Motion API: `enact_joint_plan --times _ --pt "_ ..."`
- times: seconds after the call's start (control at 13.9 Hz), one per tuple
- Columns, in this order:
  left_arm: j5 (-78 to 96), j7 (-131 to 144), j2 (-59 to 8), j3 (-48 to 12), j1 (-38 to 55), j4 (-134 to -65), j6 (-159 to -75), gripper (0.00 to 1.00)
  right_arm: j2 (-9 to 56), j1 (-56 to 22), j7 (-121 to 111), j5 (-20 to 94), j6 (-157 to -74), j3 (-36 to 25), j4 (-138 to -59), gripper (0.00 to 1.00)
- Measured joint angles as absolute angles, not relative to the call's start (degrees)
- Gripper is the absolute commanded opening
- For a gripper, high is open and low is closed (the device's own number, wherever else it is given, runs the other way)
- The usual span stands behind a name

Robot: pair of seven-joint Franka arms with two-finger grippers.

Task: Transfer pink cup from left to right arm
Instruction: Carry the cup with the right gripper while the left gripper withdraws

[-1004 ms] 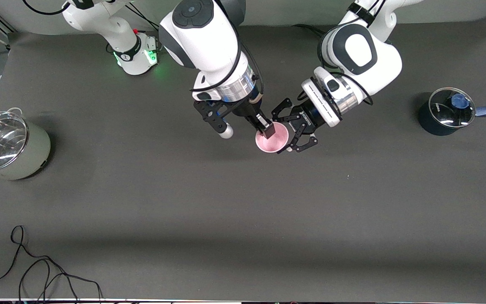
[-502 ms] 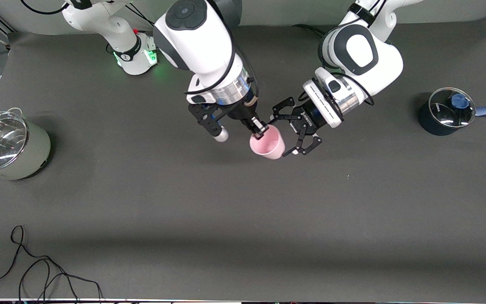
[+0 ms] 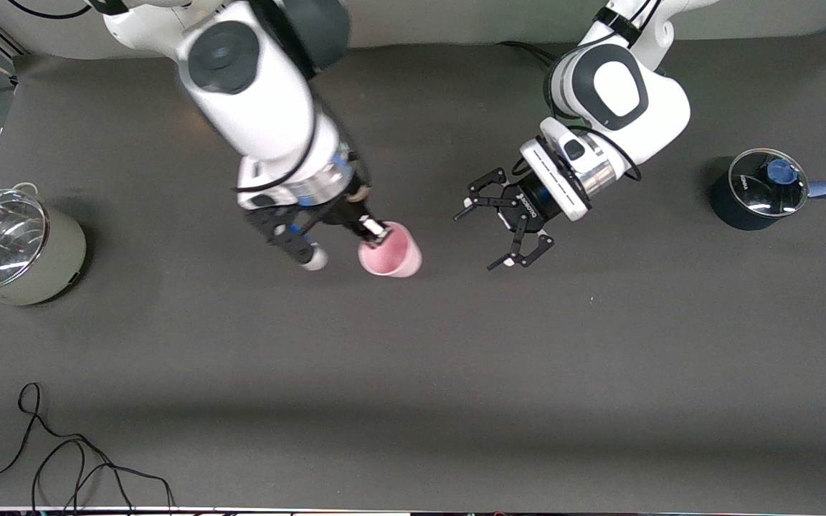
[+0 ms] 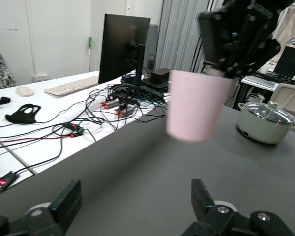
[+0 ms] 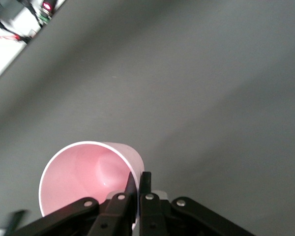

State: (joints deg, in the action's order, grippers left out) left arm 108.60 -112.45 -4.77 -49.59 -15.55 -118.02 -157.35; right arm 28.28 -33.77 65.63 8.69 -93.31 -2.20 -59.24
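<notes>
**Pink cup held by right gripper, left gripper spread empty**

Right gripper (image 3: 377, 233), black with straight blocky fingers below a shiny silver wrist ring, pinched tight on the rim of the pink cup (image 3: 390, 259), one finger inside the wall and one outside. Cup plain and smooth, tapered, no handle, tilted in the air over the dark matte table (image 3: 413, 373), clear of the surface. From the right wrist view, a glossy pink inside with a thin pale rim (image 5: 86, 179).

Left gripper (image 3: 506, 229), a black open-linkage claw, splayed wide with nothing between its fingers, hanging over the table well apart from the cup.

At the right arm's end of the table, a pale green pot (image 3: 15, 247) with a glass lid. At the left arm's end, a dark saucepan (image 3: 757, 190) with a glass lid, blue knob and blue handle. Near the front camera, a thin black cable (image 3: 62, 459) in loose loops.
</notes>
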Motion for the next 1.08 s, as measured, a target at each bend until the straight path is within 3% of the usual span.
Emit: enact_joint_plan --times 0.22,0.43,0.65,0.79,1.08 --pt "107.85 -112.46 -4.88 -49.40 -20.00 -119.04 -155.86 0.99 26.23 -27.39 48.83 8.77 -86.37 -2.58 -60.86 0.00" --pt "106.84 -112.49 -5.03 -49.30 -23.24 -120.57 -153.65 0.99 23.69 -21.99 34.08 8.56 -84.50 -4.27 -66.04 0.00" --pt "105.81 -112.49 -5.05 -49.28 -25.46 -121.77 -150.44 0.99 20.52 -21.58 23.70 7.44 -85.61 -8.14 -73.51 0.00" --pt "104.25 -112.49 -5.07 -49.23 -27.80 -123.04 -146.94 0.99 18.21 -21.61 20.84 6.97 -90.21 -9.64 -79.77 0.00" --pt "98.72 -112.48 -5.10 -49.07 -34.37 -126.14 -136.99 0.99 12.93 -21.79 16.80 6.10 -109.02 -11.14 -98.87 0.00"
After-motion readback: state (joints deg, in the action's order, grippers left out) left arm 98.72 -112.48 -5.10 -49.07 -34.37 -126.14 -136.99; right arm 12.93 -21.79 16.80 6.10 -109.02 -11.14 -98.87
